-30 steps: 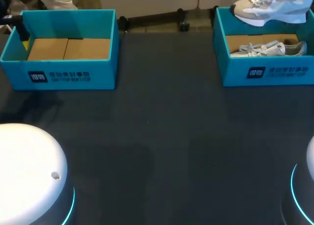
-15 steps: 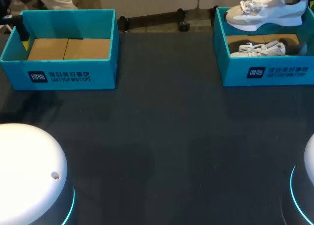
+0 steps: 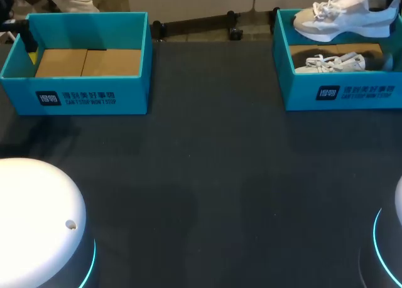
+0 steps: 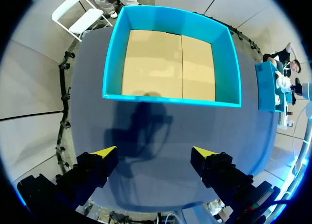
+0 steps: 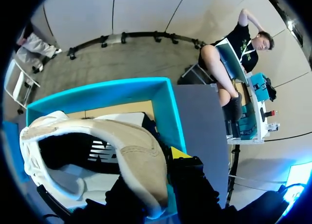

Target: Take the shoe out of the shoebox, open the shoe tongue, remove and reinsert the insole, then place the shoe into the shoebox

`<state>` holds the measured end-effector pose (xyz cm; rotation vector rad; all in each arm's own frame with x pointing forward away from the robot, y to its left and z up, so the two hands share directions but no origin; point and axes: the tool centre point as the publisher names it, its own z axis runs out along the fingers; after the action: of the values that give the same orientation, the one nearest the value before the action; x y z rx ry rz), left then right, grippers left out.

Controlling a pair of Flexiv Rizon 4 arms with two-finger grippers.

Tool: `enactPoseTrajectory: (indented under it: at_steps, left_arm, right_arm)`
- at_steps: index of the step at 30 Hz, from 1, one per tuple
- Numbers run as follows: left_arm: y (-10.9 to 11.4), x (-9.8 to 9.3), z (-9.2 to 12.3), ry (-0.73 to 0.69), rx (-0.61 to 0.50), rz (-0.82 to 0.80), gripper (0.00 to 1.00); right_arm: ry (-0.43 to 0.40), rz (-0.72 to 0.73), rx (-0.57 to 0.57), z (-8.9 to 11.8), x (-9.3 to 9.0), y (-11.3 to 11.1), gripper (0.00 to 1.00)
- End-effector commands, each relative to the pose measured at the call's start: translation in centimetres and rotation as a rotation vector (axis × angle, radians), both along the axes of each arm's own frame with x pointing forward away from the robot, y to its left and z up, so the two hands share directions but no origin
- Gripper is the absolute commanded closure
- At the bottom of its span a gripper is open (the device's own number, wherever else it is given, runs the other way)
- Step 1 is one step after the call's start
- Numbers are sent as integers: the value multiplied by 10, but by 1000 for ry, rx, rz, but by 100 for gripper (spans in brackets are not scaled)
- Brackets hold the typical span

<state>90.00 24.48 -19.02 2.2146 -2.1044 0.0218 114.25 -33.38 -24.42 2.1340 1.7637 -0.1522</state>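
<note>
My right gripper (image 5: 152, 177) is clamped on the heel collar of the shoe (image 3: 344, 17). The shoe hangs just above the far part of the right box (image 3: 339, 93), toe pointing toward the middle of the table. Only one yellow tip shows beside the heel and fabric hides the other, so I judge the hold from the shoe hanging free.

The step in hand is getting the shoe into the right box. To do it well I would lower the shoe until the sole passes the wall. Then I would set it down on its sole, tongue up, beside the other shoe and let go. A heel-only grip lets the toe droop and swing, so slow travel seems wise. The laces could also catch on the box wall.

My left gripper (image 4: 155, 153) is spread wide with nothing between its fingers, hovering over the tabletop short of the left box (image 4: 173, 58).

The right box holds a second shoe (image 3: 333, 63) lying on its cardboard floor. The left box shows only its cardboard floor.
</note>
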Motion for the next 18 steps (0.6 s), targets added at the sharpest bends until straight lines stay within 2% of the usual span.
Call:
enactPoseTrajectory:
  at_steps: [1,10,18]
  left_arm:
    - [0,0,0,2,3,0,0]
    - [0,0,0,2,3,0,0]
    - [0,0,0,2,3,0,0]
  right_arm:
    - [-17,-9,-20,-3,-1,4,100]
    - [-24,-12,-32,-16,1,7,100]
    - [-20,-37,-12,-27,-12,-1,100]
